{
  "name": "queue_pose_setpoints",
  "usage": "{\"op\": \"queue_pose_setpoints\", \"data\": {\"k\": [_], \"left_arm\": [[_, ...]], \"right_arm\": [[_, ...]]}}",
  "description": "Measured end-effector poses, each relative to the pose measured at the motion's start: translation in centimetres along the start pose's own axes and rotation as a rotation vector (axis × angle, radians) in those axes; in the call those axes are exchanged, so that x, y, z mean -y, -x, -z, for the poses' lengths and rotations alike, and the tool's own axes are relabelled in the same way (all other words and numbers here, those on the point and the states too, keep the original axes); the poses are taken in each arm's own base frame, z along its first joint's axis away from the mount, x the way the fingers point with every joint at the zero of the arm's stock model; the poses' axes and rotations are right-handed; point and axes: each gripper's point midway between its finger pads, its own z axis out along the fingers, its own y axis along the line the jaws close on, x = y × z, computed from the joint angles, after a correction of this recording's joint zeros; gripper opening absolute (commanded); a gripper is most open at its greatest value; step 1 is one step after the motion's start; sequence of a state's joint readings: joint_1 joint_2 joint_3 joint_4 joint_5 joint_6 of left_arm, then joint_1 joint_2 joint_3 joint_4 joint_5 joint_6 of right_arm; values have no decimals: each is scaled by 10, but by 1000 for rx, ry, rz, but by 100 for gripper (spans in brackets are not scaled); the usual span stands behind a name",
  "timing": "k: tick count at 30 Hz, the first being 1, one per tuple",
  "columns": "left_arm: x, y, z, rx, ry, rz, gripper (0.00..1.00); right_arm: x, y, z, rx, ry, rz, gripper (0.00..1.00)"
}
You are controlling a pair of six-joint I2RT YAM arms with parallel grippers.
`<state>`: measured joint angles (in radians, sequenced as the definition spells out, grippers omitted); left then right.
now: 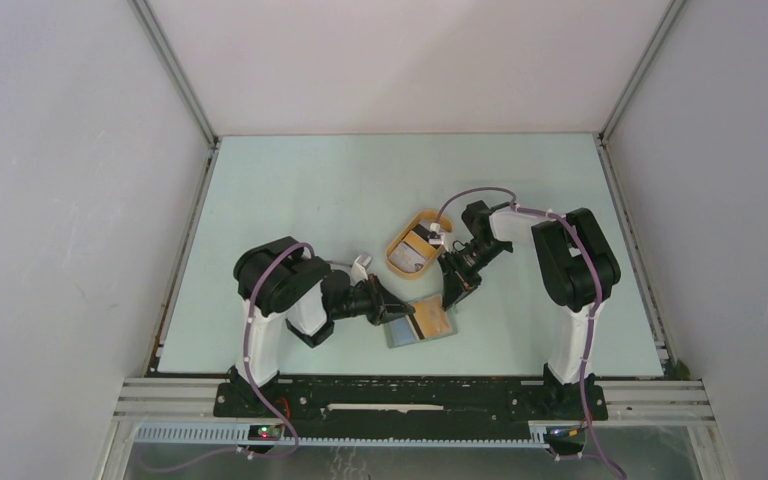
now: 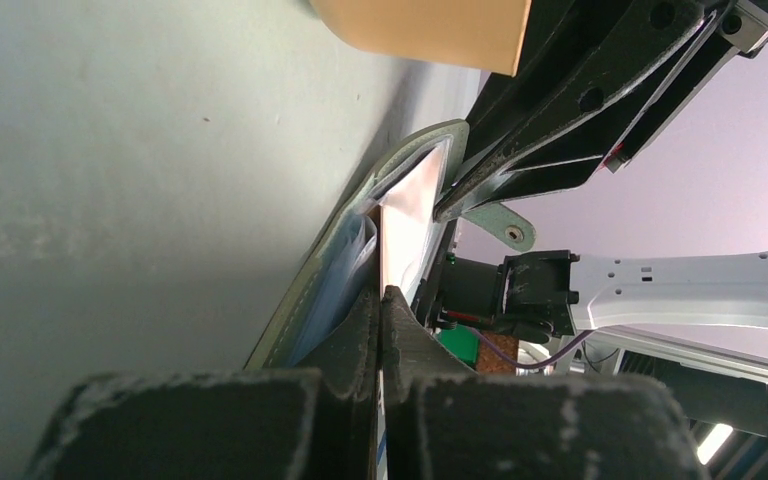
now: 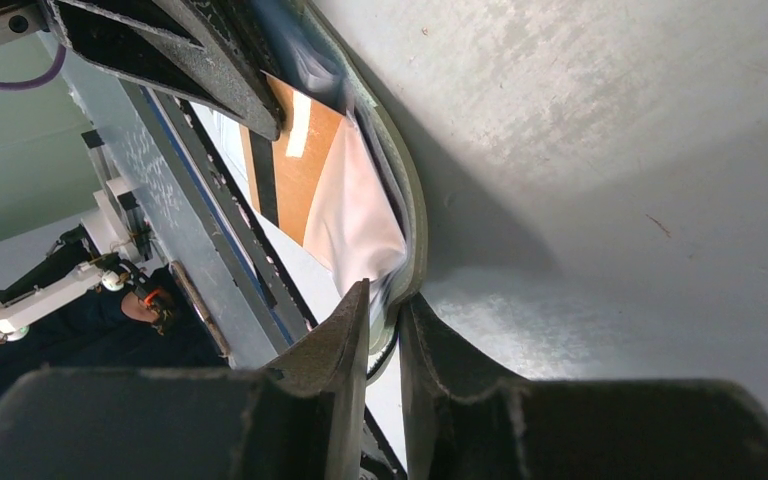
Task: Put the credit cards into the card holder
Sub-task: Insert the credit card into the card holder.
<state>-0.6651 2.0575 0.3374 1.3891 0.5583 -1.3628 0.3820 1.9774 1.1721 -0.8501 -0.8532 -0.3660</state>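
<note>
you were seating a tan card in the card holder, front-centre on the table. left gripper pinched shut on the card, right gripper clamping the holder's rim. next likely needed a deeper push, then release.

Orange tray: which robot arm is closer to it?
Right. The right arm runs close beside the tray, on its right; the left gripper is farther, below it in the top view, at the wallet.

Overhead view evenly lit from above and sharp, with soft, short shadows on the table. Both wrist views show blurred, dark foregrounds. Glare streak noted on the tan card. Far background in the left wrist view is tinted purple.
</note>
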Motion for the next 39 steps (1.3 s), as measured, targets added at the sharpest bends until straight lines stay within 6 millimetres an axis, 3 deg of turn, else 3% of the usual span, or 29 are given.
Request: {"op": "queue_pose_setpoints", "data": {"k": [8,29,32,39], "left_arm": [[0,0,-1,-7,1,2,0],[4,-5,-4,-59,7,45,0],[4,-4,-6,-62,10,44,0],[2,-5,-6,-64,22,40,1]], "right_arm": [[3,0,1,-3,-16,-6,31],[11,2,-2,-15,-65,-18,24],[11,2,-2,-15,-66,-16,26],[9,3,-3,-14,-57,-14,42]]}}
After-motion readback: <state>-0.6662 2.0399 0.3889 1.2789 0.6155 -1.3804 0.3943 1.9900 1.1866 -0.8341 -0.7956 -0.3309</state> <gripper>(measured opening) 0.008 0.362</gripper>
